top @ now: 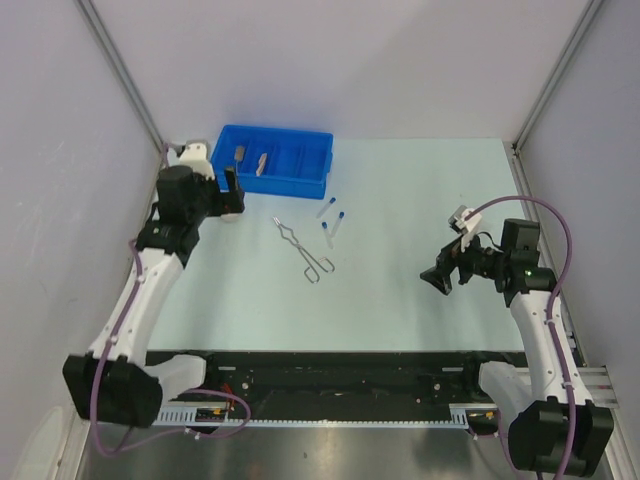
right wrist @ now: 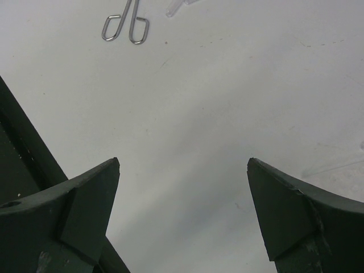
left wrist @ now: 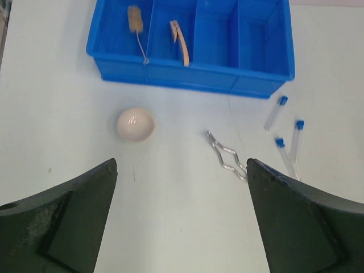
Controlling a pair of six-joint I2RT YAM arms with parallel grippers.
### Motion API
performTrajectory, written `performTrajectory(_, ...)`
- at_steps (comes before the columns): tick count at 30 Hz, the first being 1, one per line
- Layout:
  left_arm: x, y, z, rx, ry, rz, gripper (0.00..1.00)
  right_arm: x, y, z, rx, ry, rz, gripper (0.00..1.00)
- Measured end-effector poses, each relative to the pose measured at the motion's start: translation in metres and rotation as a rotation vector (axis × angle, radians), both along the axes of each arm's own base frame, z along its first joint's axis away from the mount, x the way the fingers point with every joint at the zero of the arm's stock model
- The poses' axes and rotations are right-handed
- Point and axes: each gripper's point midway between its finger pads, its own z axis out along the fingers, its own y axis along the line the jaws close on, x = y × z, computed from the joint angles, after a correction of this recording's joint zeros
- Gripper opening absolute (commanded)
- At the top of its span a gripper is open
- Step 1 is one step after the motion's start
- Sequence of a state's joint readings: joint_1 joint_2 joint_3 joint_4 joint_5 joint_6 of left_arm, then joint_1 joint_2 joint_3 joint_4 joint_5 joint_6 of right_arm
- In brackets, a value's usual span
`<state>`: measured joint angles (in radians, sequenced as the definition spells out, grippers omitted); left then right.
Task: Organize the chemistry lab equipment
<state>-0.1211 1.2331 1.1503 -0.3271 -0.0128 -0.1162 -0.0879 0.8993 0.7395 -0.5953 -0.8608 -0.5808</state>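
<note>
Left wrist view, left gripper [left wrist: 182, 165] jaws wide and empty, white round dish [left wrist: 136, 124] just ahead, silver wire tongs [left wrist: 226, 157] and capped tubes [left wrist: 274, 112] rightward, blue bin [left wrist: 187, 73] beyond holding wooden tools [left wrist: 181, 42], right gripper [right wrist: 183, 164] jaws wide over open table [right wrist: 227, 85]

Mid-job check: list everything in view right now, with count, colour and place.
bin: one, blue, four compartments, far left of table
brush: one, tan, leftmost bin compartment
wooden clamp: one, tan, second compartment from left
dish: one, white, on table before the bin
wire tongs: one, silver, on table right of dish
tubes: three, clear with blue caps, on table right of tongs
table: one, pale, under everything
left end effector: one, black, open, empty, above table near dish
right end effector: one, black, open, empty, above table's right side
</note>
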Motion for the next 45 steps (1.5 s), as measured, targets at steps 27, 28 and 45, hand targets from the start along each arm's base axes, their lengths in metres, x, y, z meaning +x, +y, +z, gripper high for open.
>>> performTrajectory(27,-0.084,0.004,-0.132,-0.324,0.274,0.055,1.00,0.018,0.066,-0.006,-0.141,0.199,0.273,1.00)
performTrajectory(28,-0.084,0.007,-0.141,-0.368,0.300,0.080,1.00,0.018,0.070,-0.007,-0.144,0.200,0.283,1.00)
performTrajectory(45,0.017,0.037,-0.220,-0.755,0.469,0.346,0.76,0.043,0.084,-0.028,-0.135,0.252,0.263,1.00)
